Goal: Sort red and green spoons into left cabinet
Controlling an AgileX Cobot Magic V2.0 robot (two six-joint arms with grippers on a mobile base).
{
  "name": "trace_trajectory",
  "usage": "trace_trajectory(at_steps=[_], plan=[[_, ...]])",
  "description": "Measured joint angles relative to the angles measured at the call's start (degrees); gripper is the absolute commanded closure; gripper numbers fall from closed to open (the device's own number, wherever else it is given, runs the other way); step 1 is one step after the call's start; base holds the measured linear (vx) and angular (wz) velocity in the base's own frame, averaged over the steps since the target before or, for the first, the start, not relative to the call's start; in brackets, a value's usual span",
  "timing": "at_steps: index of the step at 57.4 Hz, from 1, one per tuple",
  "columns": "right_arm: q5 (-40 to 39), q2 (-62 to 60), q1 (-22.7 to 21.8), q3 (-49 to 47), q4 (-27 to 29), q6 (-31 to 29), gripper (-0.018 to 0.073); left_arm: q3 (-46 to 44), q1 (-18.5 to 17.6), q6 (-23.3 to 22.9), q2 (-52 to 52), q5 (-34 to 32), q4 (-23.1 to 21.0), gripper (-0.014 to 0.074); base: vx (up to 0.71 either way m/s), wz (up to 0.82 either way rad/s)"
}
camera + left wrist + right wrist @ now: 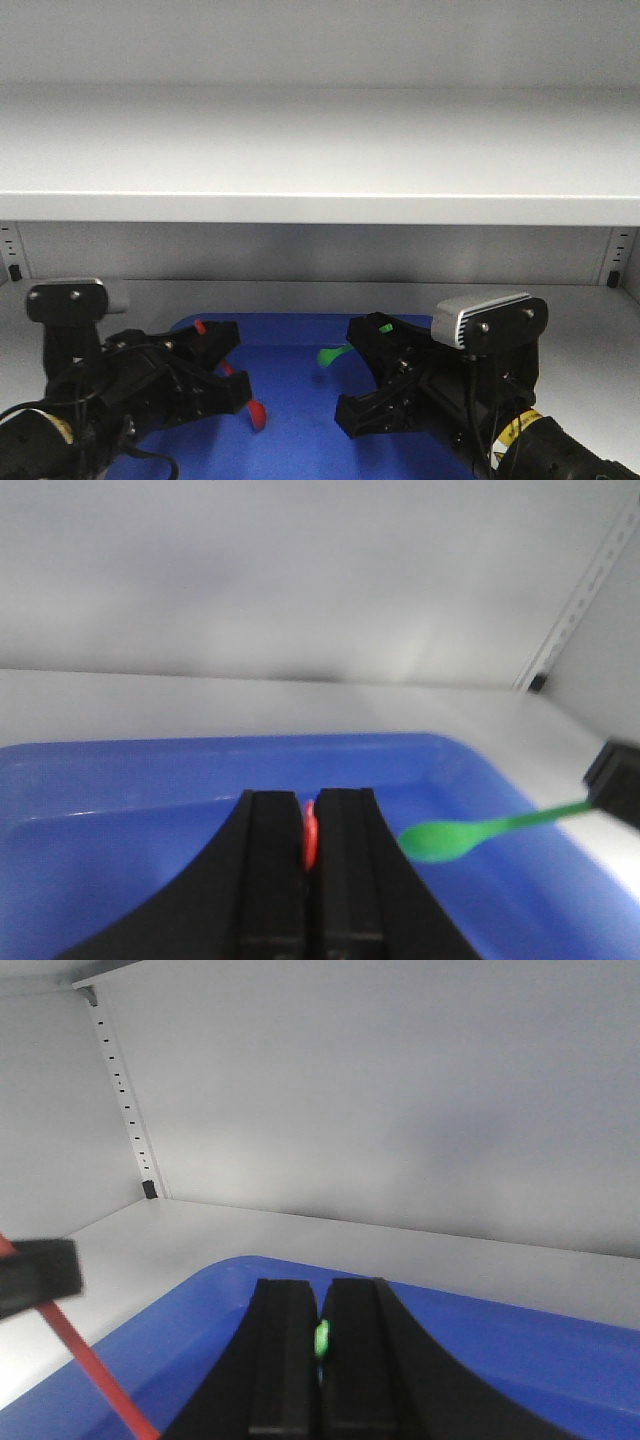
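A white shelf board [320, 150] is stretching across the upper half of the front picture. Below it, a blue bin [300, 420] is sitting on the cabinet floor. The left gripper [222, 365], at lower left, is pinching the red spoon [255, 413]. The right gripper [362, 372], at lower right, is pinching the green spoon [333, 353]. Both spoons are hanging over the bin.

Red spoon [252, 408]: thin plastic, pinched in left hand [222, 362], bowl tilted toward 5 o'clock. Green spoon [333, 353]: clamped in right hand [362, 368], bowl pointing 9 o'clock. Both above blue tray [300, 420].
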Motion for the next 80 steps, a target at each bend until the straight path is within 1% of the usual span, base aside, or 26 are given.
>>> trace_trajectory(at_steps=[2, 3, 7, 9, 11, 15, 19, 25, 31, 37, 41, 45, 49, 52, 55, 57, 59, 62, 63, 70, 74, 80], plan=[[0.1, 0.0, 0.0, 0.0, -0.6, 0.0, 0.0327, 0.0, 0.0, 0.0, 0.4, -0.2, 1.7, 0.0328, 0.00, 0.00], [0.1, 0.0, 0.0, 0.0, -1.0, 0.0, 0.0288, 0.0, 0.0, -0.1, 0.5, -0.6, 3.4, 0.0293, 0.00, 0.00], [0.7, 0.0, 0.0, 0.0, -2.4, -0.8, 0.0188, 0.0, 0.0, 0.0, 0.7, -0.7, 8.0, 0.0210, 0.00, 0.00], [1.6, 0.0, 0.0, 0.0, -3.3, -1.9, 0.0141, 0.0, 0.0, 0.7, 0.8, -0.7, 10.6, 0.0166, 0.00, 0.00], [2.4, 0.0, 0.0, 0.0, -3.7, -3.1, 0.0099, 0.0, 0.0, 2.1, 0.8, -0.7, 12.3, 0.0134, 0.00, 0.00], [4.4, 0.0, 0.0, 0.0, -4.2, -6.5, 0.0029, 0.0, 0.0, 7.2, 0.8, -0.5, 14.6, 0.0084, 0.00, 0.00], [6.8, 0.0, 0.0, 0.0, -4.2, -10.5, -0.0006, 0.0, 0.0, 13.2, 0.8, 0.5, 15.7, 0.0055, 0.00, 0.00], [9.8, 0.0, 0.0, 0.0, -3.8, -15.9, -0.0013, 0.0, 0.0, 20.7, 0.8, 2.9, 16.2, 0.0051, 0.00, 0.00], [11.2, 0.0, 0.0, 0.0, -1.6, -19.5, -0.0008, 0.0, 0.0, 25.4, 0.3, 4.7, 15.2, 0.0052, 0.00, 0.00], [11.5, -0.1, 0.0, 0.0, 2.0, -21.6, -0.0002, 0.0, 0.0, 27.8, -0.7, 5.0, 12.7, 0.0052, 0.00, 0.00], [11.7, -0.5, 0.0, 0.0, 4.2, -22.2, 0.0012, 0.0, 0.0, 28.2, -1.6, 5.1, 10.5, 0.0060, 0.00, 0.00], [11.8, -1.6, 0.0, 0.0, 6.9, -22.6, 0.0043, 0.0, 0.0, 28.3, -2.6, 5.6, 7.9, 0.0087, 0.00, 0.00], [12.4, -3.4, 0.0, 0.0, 10.6, -22.6, 0.0111, 0.0, 0.0, 28.3, -3.5, 7.1, 5.2, 0.0139, 0.00, 0.00], [14.0, -4.7, 0.0, 0.0, 13.5, -22.8, 0.0188, 0.0, 0.0, 28.3, -4.6, 9.5, 2.5, 0.0216, 0.00, 0.00], [17.1, -6.8, 0.0, 0.0, 16.3, -23.6, 0.0301, 0.0, 0.0, 28.3, -6.0, 13.2, 0.7, 0.0321, 0.00, 0.00], [19.6, -7.9, 0.0, 0.0, 17.6, -24.5, 0.0386, 0.0, 0.0, 28.3, -7.2, 16.0, 0.0, 0.0402, 0.00, 0.00], [21.8, -9.1, 0.0, 0.0, 18.4, -25.4, 0.0461, 0.0, 0.0, 28.3, -8.4, 18.4, -0.2, 0.0459, 0.00, 0.00], [24.9, -10.9, 0.0, 0.0, 18.9, -26.7, 0.0561, 0.0, 0.0, 28.3, -10.2, 21.4, -0.2, 0.0572, 0.00, 0.00], [26.2, -11.4, 0.0, 0.0, 19.0, -27.0, 0.0574, 0.0, 0.0, 28.3, -11.0, 22.7, -0.2, 0.0608, 0.00, 0.00], [31.9, -15.7, 0.0, 0.0, 19.4, -28.2, 0.0563, 0.0, 0.0, 28.3, -15.5, 28.3, 0.0, 0.0603, 0.00, 0.00], [33.3, -17.8, 0.0, 0.0, 19.7, -28.4, 0.0563, 0.0, 0.0, 28.3, -18.1, 29.5, 0.1, 0.0602, 0.00, 0.00], [33.5, -19.6, 0.0, 0.0, 19.9, -28.5, 0.0563, 0.0, 0.0, 28.3, -21.3, 29.4, 0.2, 0.0601, 0.00, 0.00]])
